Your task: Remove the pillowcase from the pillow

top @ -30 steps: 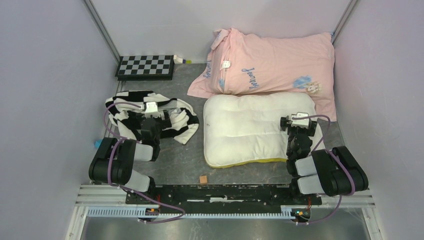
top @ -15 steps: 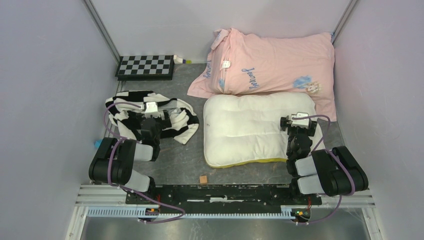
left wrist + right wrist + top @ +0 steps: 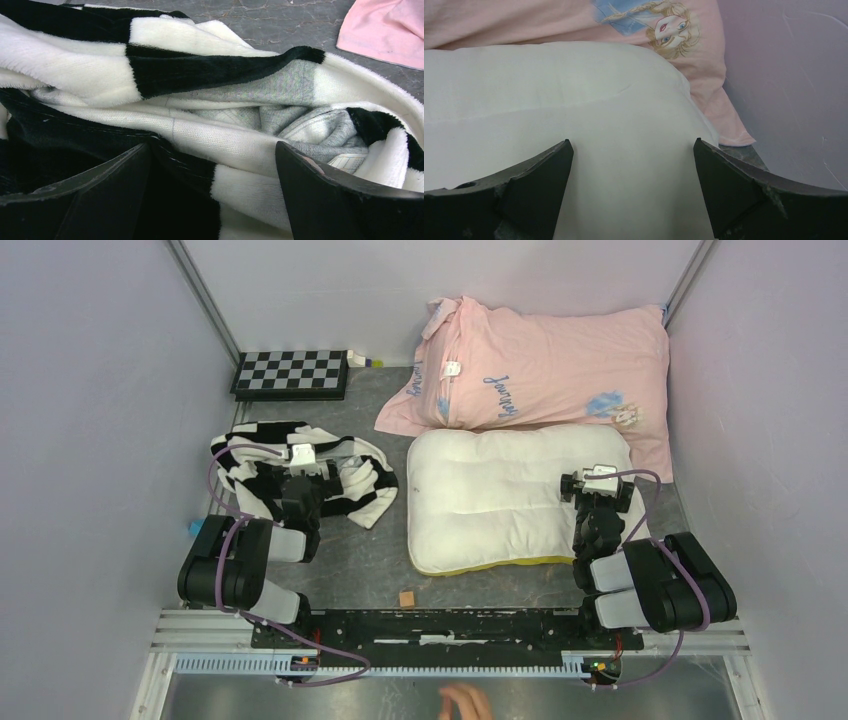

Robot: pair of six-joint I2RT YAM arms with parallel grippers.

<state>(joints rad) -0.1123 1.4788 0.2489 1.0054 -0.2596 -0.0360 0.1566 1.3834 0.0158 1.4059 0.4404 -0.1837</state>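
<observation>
The black and white checkered pillowcase lies crumpled in a heap on the table at the left, off the pillow; it fills the left wrist view. The white quilted pillow with yellow trim lies bare in the middle right, also in the right wrist view. My left gripper is open over the pillowcase heap, jaws apart with fabric between them. My right gripper is open over the pillow's right end, holding nothing.
A bigger pink pillow with blue script lies behind the white pillow against the back wall. A rigid checkerboard plate stands at the back left. A small brown block lies near the front rail. A hand shows at the bottom edge.
Neither arm nor the fabrics have moved. A hand has appeared at the bottom edge of the top view.
</observation>
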